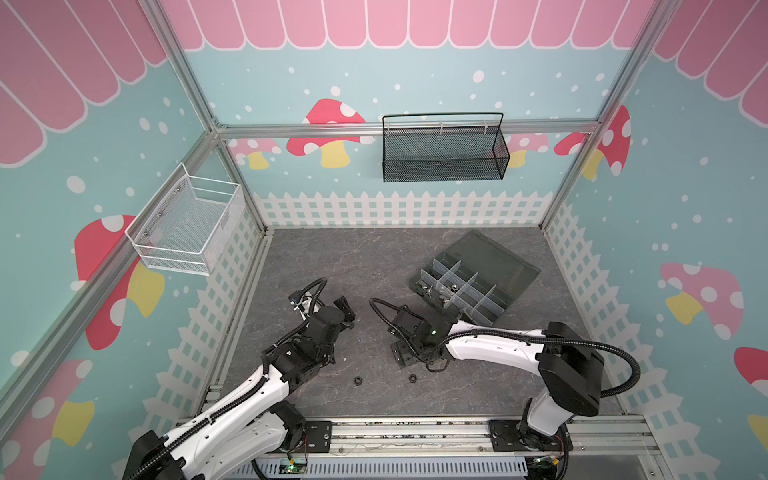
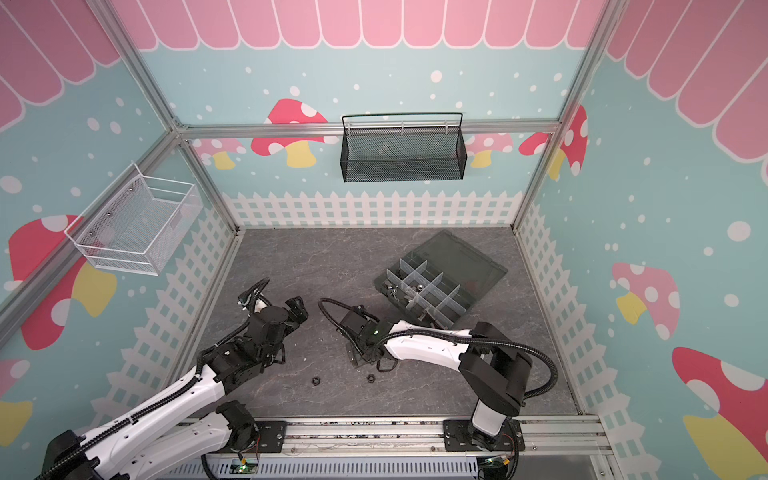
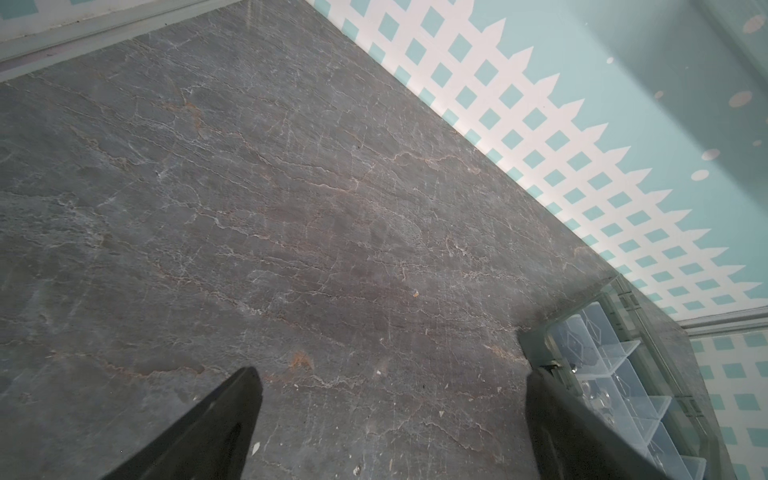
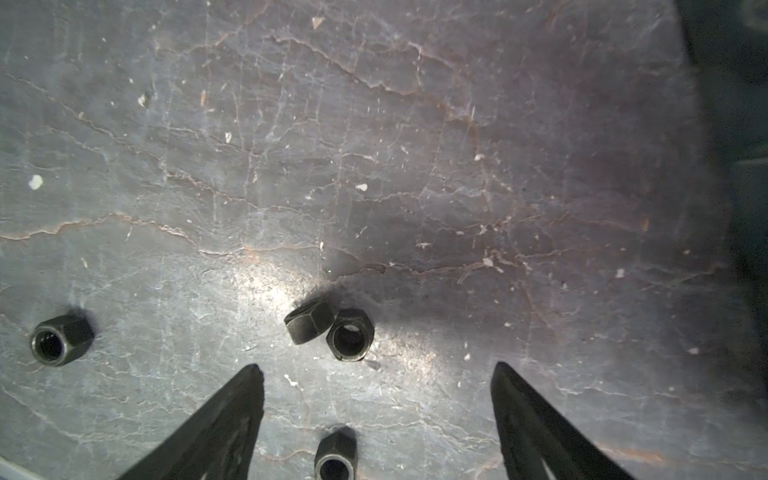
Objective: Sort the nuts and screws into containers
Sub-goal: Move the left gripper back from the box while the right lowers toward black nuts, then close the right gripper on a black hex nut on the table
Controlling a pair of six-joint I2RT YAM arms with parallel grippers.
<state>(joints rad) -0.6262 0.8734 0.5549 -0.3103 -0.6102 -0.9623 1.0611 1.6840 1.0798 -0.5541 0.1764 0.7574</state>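
- Lying loose on the grey stone-look worktop [image 1: 332, 257]: black hex nuts [image 4: 350, 334], four counted in the right wrist view.
- Touching pair [image 4: 309, 322] just ahead of the right fingertips, one tipped on its side against the one with its bore facing up.
- Lone nut [image 4: 61, 340] well off to one side of the pair; fourth nut [image 4: 336, 457] between the two fingers, at the frame edge, not clamped.
- Two nuts only in both top views, near the front edge between the arms: one [image 1: 357, 380], another [image 1: 412, 377] just beside the right wrist.
- Right end effector [image 4: 377, 366]: fingers apart, gripping nothing, low over the nuts.
- Left end effector [image 3: 392, 370]: spread wide, empty, over bare worktop, apart from the nuts.
- Organizer box [image 1: 484, 299]: dark grey-green, right rear of worktop, lid [image 1: 494, 257] swung open and flat behind; translucent white dividers [image 1: 461, 282].
- Silver hardware [image 1: 430, 291] in the compartments at the end towards the middle of the worktop; too small to tell screws from nuts.
- Black mesh basket [image 1: 444, 153] on the back rail; white wire basket [image 1: 187, 224] on the left wall.
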